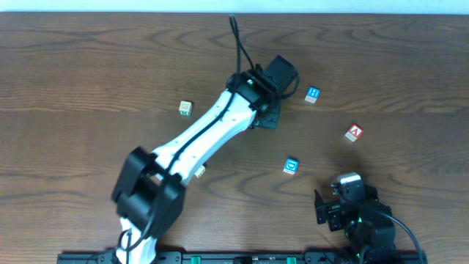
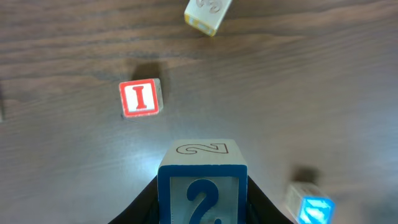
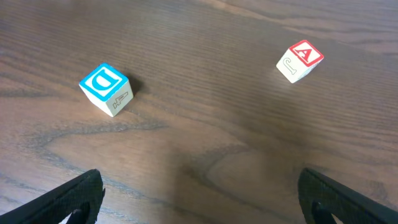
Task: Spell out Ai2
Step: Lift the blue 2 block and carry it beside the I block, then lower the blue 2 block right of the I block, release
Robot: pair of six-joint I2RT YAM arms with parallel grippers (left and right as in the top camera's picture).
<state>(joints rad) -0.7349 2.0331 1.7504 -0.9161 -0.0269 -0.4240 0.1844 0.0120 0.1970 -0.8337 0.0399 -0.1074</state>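
Observation:
My left gripper [image 2: 203, 211] is shut on a blue block with a "2" [image 2: 202, 177] on its face and top. A red "I" block [image 2: 140, 98] lies on the table ahead and to the left of it. In the overhead view the left gripper [image 1: 265, 114] sits at the table's upper middle, and the arm hides the "2" block. A red "A" block [image 3: 300, 60] [image 1: 355, 133] lies ahead and right of my right gripper [image 3: 205, 202] [image 1: 346, 189]. That gripper is open and empty near the front right.
A blue "D" block [image 3: 104, 89] [image 1: 292, 166] lies ahead-left of the right gripper. A blue-faced block [image 1: 313, 94], a beige block [image 1: 185, 108] and a small pale block [image 1: 199, 171] lie around the left arm. The left wrist view shows a yellow-edged block [image 2: 208, 14] and a blurred blue block [image 2: 311, 205].

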